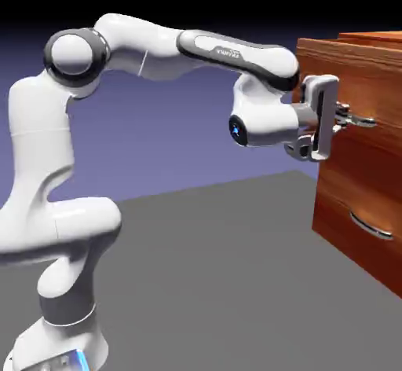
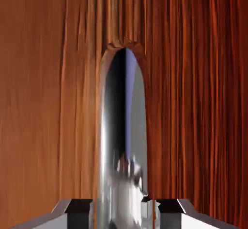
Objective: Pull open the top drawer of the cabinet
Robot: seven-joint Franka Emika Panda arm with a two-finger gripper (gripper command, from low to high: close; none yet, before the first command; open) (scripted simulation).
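The cabinet [image 1: 390, 51] stands at the exterior view's right, reddish-brown wood grain. Its top drawer [image 1: 370, 86] has a curved silver handle [image 1: 364, 122], and my gripper [image 1: 343, 118] is shut on the handle's left end, with the hand level and pointing at the drawer front. In the hand view the silver handle [image 2: 123, 136] runs up the middle between my two grey fingertips [image 2: 77, 211], and the gripper [image 2: 123, 214] is closed on it. The drawer's wood front [image 2: 193, 102] fills the rest of that view. The top front's left edge sits slightly nearer the arm than the lower front's.
The lower drawer [image 1: 345, 196] sits under the top one, with its own silver handle [image 1: 370, 226] below my hand. A grey table [image 1: 220, 275] spreads between the robot's base and the cabinet. The forearm passes close to the cabinet's upper left corner.
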